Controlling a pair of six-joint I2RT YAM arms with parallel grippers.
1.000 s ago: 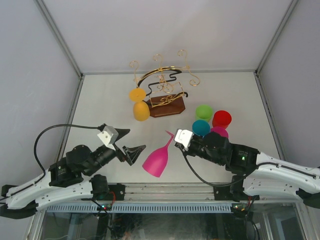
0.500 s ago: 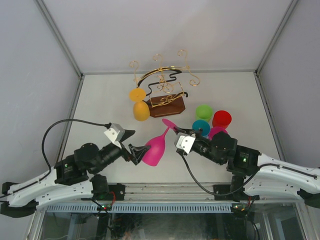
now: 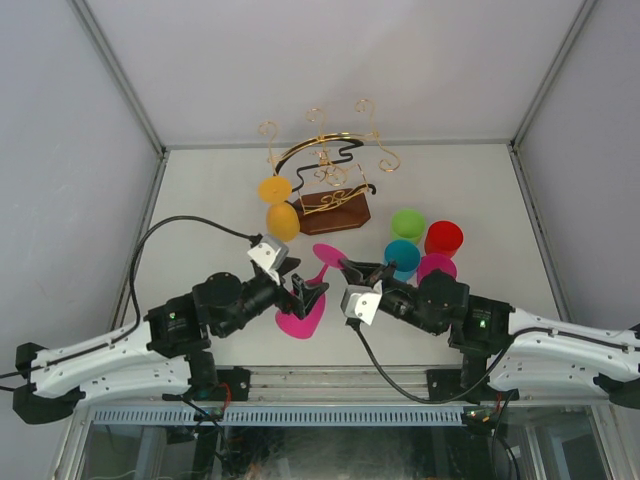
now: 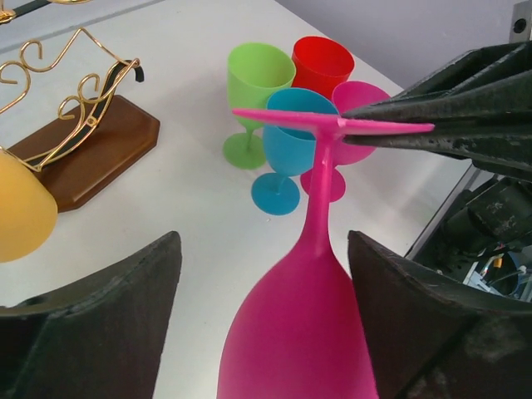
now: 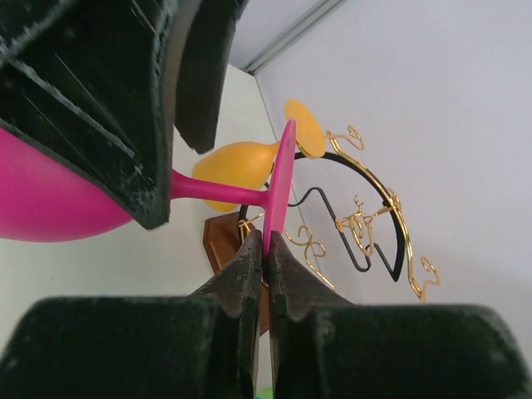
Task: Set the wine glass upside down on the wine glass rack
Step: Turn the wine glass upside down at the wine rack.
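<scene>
Pinches foot rim of magenta wine glass in tightly closed right end effector; straddles stem with wide-spread left end effector; reaches inward from both sides over table, short of wine glass rack.

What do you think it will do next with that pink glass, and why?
Probably the left gripper should close gently on the pink glass at its stem. Its fingers stand open on either side of the stem without touching, while the right gripper pinches only the thin edge of the foot.

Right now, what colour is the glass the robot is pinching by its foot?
Hot pink all over. The wine glass shows best in the left wrist view.
</scene>
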